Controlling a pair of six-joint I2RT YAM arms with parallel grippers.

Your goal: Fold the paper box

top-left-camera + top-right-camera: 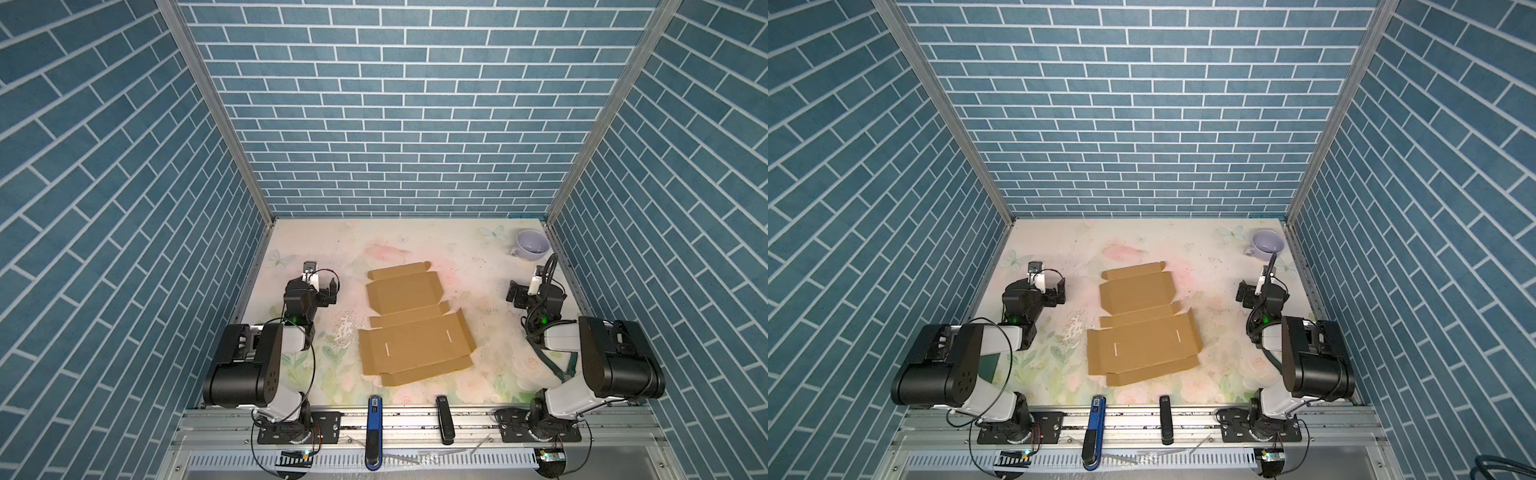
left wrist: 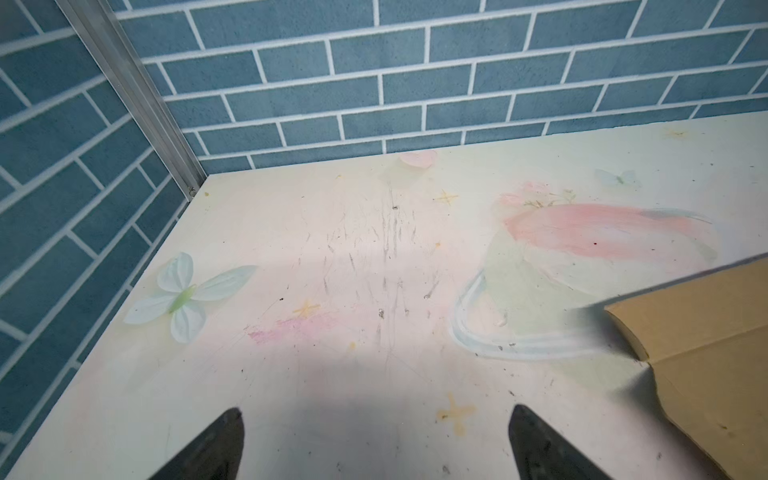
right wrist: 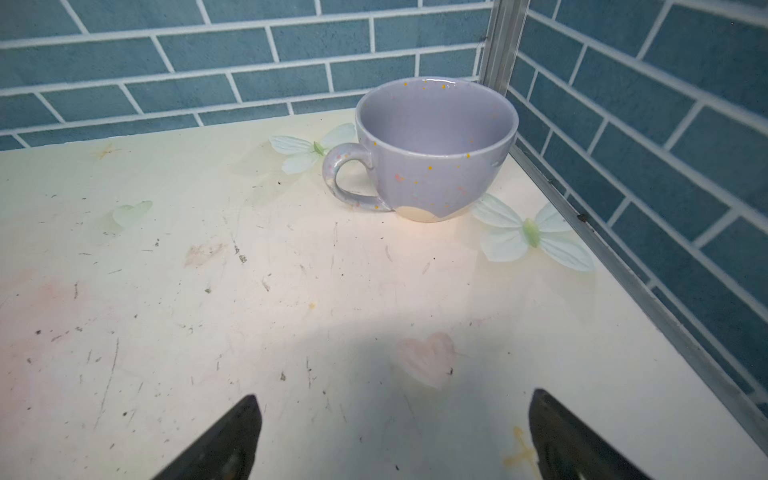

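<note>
While the plain brown corrugated cardboard paper box [image 1: 415, 345] lies unfolded, left gripper [image 2: 376, 411] and right gripper [image 3: 395, 395] stand open, empty, well apart from it; all folding remains

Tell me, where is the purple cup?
In both top views the purple cup sits upright in the far right corner of the table, beside the blue brick walls. It's just beyond the open right hand, far from the cardboard box.

A lilac cup [image 1: 532, 246] stands upright in the far right corner of the floral table [image 1: 415, 241].
</note>
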